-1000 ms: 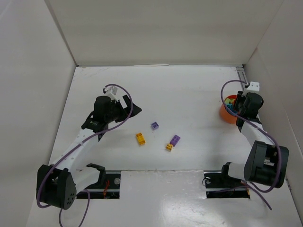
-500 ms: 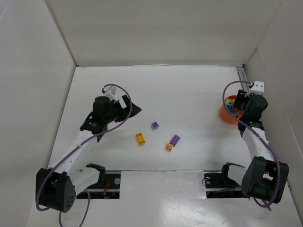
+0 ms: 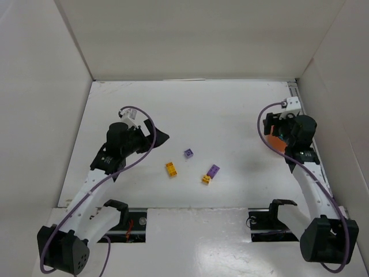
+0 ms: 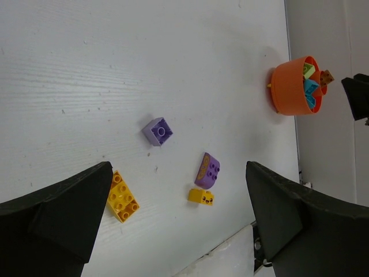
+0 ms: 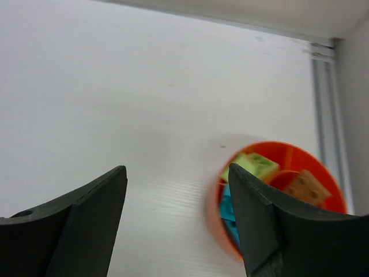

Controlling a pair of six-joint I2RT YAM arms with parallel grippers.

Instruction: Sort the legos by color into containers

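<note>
Several legos lie mid-table: a yellow-orange brick [image 3: 171,168], a small purple brick [image 3: 188,153], a purple rounded brick [image 3: 213,170] and a small yellow brick [image 3: 206,179] touching it. They also show in the left wrist view: yellow-orange [image 4: 122,198], small purple [image 4: 158,131], rounded purple [image 4: 208,170], small yellow [image 4: 200,197]. The orange bowl [image 3: 277,138] at the right holds pale green [image 5: 253,165], teal [image 5: 226,209] and brown [image 5: 306,187] legos. My left gripper [image 3: 157,136] is open and empty, left of the bricks. My right gripper [image 3: 270,122] is open and empty, above the bowl's left rim.
White walls enclose the table on the left, back and right. A metal rail [image 3: 295,91] runs along the right wall behind the bowl. The arm bases and cables sit at the near edge.
My right gripper has swung left from over the bowl towards its left rim. My left arm has drawn back slightly to the left and down. The bricks have not moved.
</note>
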